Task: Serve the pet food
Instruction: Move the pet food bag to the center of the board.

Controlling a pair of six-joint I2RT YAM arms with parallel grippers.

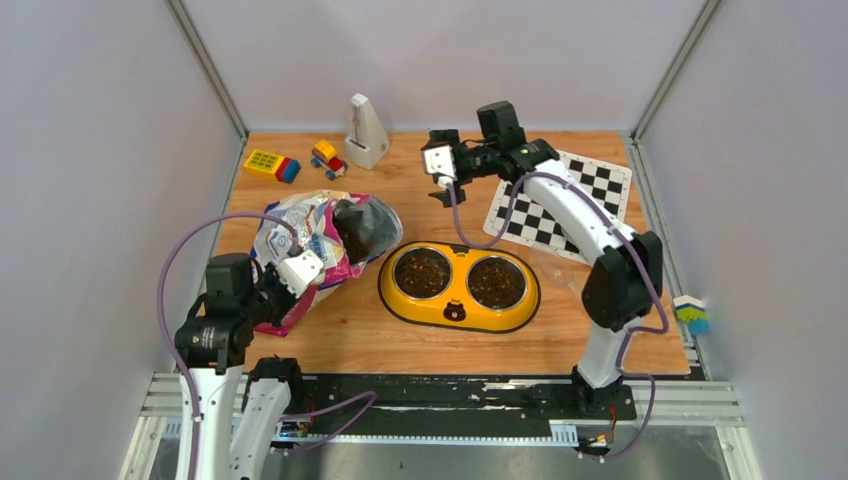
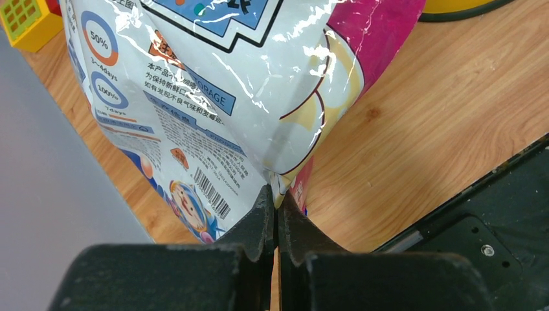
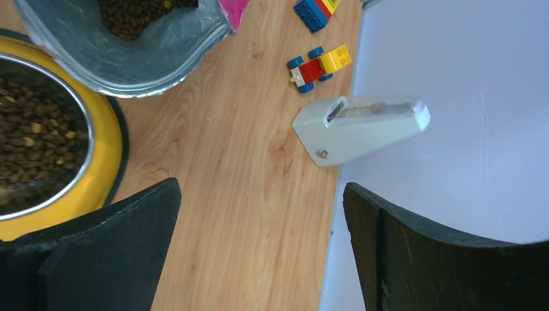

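Observation:
The glossy cat food bag (image 1: 315, 245) lies on its side at the table's left, its open mouth (image 1: 362, 228) facing the feeder with dark kibble inside (image 3: 136, 13). My left gripper (image 1: 292, 274) is shut on a fold at the bag's lower end; in the left wrist view the fingertips (image 2: 277, 194) pinch the bag's seam (image 2: 291, 175). The yellow double-bowl feeder (image 1: 458, 310) holds brown kibble in both bowls (image 1: 422, 272) (image 1: 496, 282). My right gripper (image 1: 440, 182) hovers open and empty above the table's back centre; in the right wrist view (image 3: 262, 194) it is beyond the feeder's rim (image 3: 107, 155).
A white metronome (image 1: 365, 132), a toy car (image 1: 328, 157) and yellow-blue bricks (image 1: 272, 164) stand along the back left. A checkerboard mat (image 1: 560, 205) lies at the back right. A faint clear shape (image 1: 560, 268) lies right of the feeder. Walls close three sides.

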